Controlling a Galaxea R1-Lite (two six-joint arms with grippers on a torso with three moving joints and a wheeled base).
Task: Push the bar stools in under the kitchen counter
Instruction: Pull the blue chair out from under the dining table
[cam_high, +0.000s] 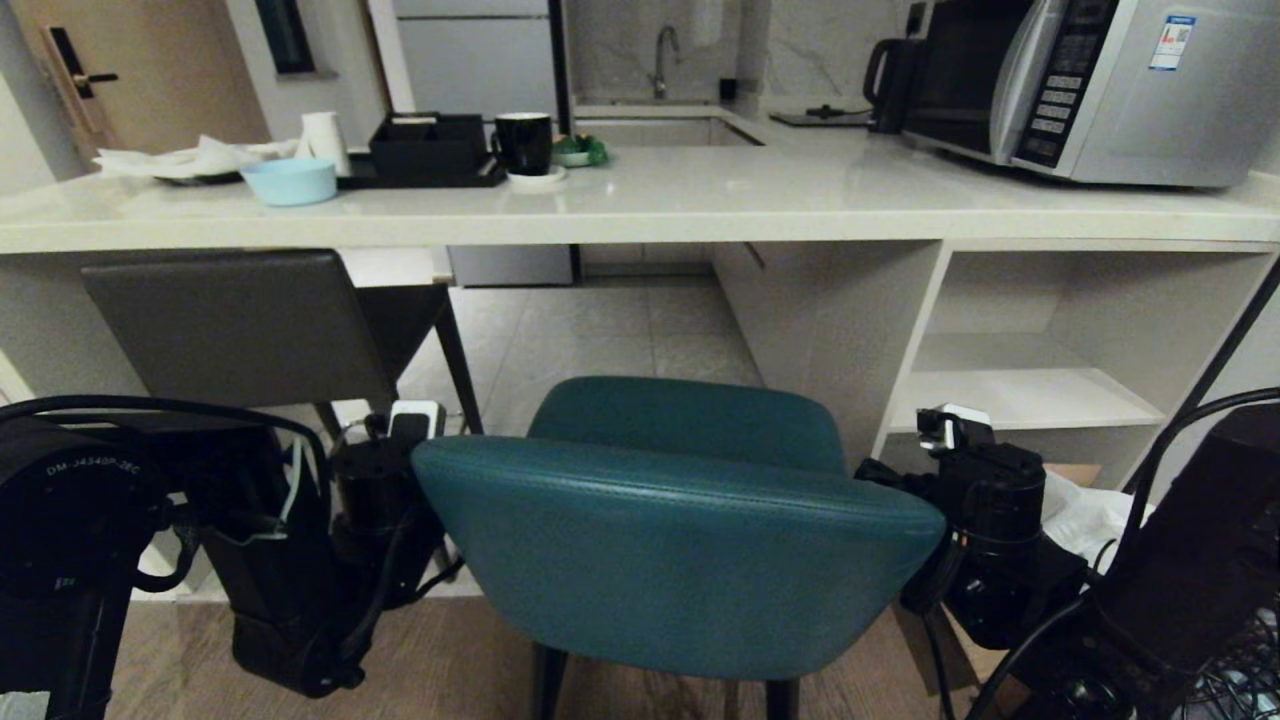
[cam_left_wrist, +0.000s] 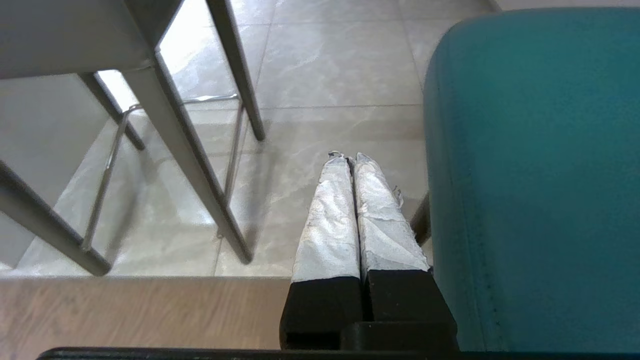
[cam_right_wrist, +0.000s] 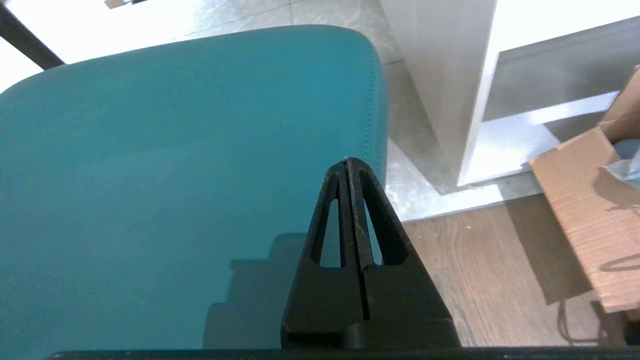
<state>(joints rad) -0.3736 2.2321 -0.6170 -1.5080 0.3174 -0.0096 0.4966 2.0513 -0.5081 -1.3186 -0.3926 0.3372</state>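
Observation:
The teal bar stool (cam_high: 670, 560) stands in front of me, its curved back toward me and its seat short of the kitchen counter (cam_high: 700, 200). The dark grey bar stool (cam_high: 230, 325) sits at the left with its boxy back right under the counter's edge. My left gripper (cam_left_wrist: 350, 157) is shut, its white-wrapped fingers (cam_left_wrist: 327, 215) pressed together beside the left edge of the teal back (cam_left_wrist: 535, 175); the grey stool's legs (cam_left_wrist: 190, 165) stand beyond it. My right gripper (cam_right_wrist: 348, 161) is shut too, its black fingers lying close over the teal back (cam_right_wrist: 175, 175) near its right edge.
On the counter stand a microwave (cam_high: 1100, 80), a kettle (cam_high: 890, 85), a black mug (cam_high: 523, 142), a blue bowl (cam_high: 290, 182) and a black tray (cam_high: 430, 150). A white open shelf unit (cam_high: 1030, 390) fills the counter's right underside. A cardboard box (cam_right_wrist: 585, 210) lies on the wood floor at the right.

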